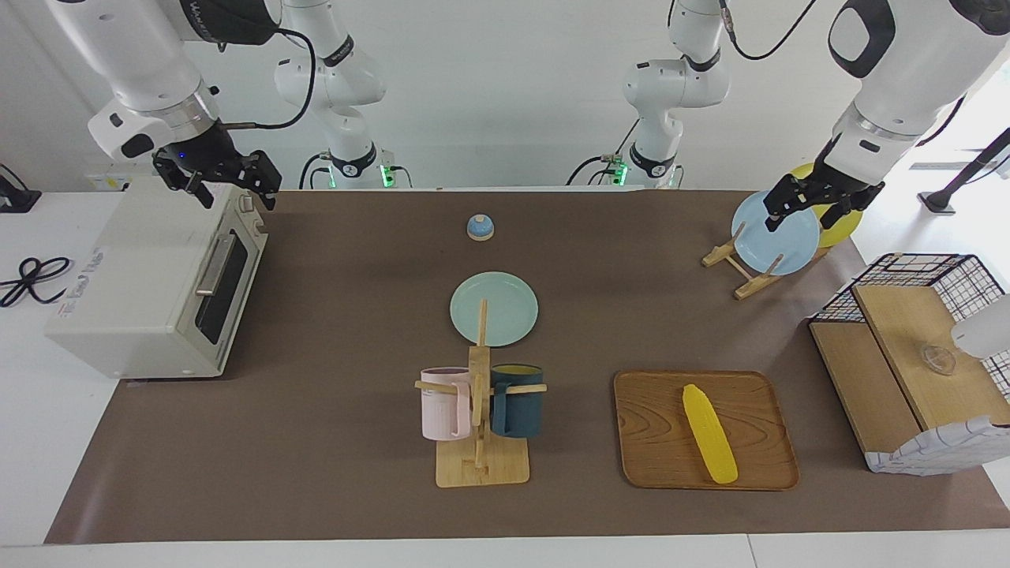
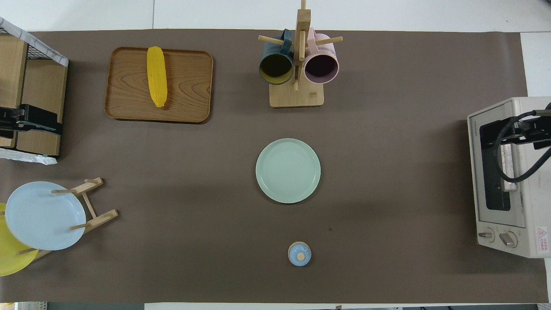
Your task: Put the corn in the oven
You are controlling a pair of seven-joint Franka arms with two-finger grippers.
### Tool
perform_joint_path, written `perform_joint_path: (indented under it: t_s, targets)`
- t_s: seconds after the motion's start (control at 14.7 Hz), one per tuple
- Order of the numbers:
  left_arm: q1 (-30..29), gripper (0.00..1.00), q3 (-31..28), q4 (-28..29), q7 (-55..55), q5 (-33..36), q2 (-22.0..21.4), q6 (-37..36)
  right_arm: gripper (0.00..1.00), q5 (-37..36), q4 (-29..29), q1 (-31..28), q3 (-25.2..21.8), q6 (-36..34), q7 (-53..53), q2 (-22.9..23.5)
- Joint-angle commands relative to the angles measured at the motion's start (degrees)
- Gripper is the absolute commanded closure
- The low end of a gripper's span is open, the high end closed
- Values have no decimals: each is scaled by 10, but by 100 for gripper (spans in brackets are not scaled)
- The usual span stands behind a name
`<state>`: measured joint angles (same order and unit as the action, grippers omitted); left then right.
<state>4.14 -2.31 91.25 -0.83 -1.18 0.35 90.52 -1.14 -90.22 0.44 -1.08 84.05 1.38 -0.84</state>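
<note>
- Jaws of the right gripper (image 1: 229, 185) stand wide, holding nothing, over the toaster oven (image 1: 150, 284) at the right arm's end of the worktop (image 1: 347, 315).
- Jaws of the left gripper (image 1: 817, 207) stand wide and empty over the left arm's end of the worktop.
- Corn (image 1: 708, 434) lies on the wooden tray (image 1: 655, 434) near the worktop's edge farthest from the robots.
- Oven door is closed.

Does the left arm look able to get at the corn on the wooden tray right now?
Probably yes. The corn lies uncovered on the wooden tray toward the left arm's end of the table, with nothing on top of it. The left claw is open, over that end of the table.
</note>
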Motion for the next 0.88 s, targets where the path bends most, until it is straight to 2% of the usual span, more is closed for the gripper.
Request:
perform_joint_path:
  t_s: [0.0, 0.07, 0.27, 0.34, 0.41, 0.61, 0.75, 0.82]
  targets:
    - [4, 0, -1, 17, 2, 14, -16, 8, 100, 1, -57, -12, 5, 56, -39, -25]
    - [4, 0, -1, 17, 2, 14, -17, 5, 100, 1, -93, -16, 0, 67, -53, -38]
    - [4, 0, -1, 24, 2, 14, -23, 16, 100, -10, -228, -42, -3, 160, -68, -96]
    - [5, 0, -1, 31, 0, 14, -24, 28, 100, -37, -258, -43, -3, 178, -67, -106]
    - [6, 0, 0, 38, 0, 14, -24, 45, 100, -66, -268, -46, -3, 194, -67, -108]
    - [32, 0, 1, 60, -1, 13, -11, 85, 100, -75, -274, -69, -2, 212, -67, -105]
    - [43, 0, 1, 69, -1, 10, 12, 117, 100, -80, -291, -70, -2, 239, -67, -103]
    - [51, 0, 1, 63, -1, 8, 37, 131, 100, -80, -297, -80, -2, 254, -69, -99]
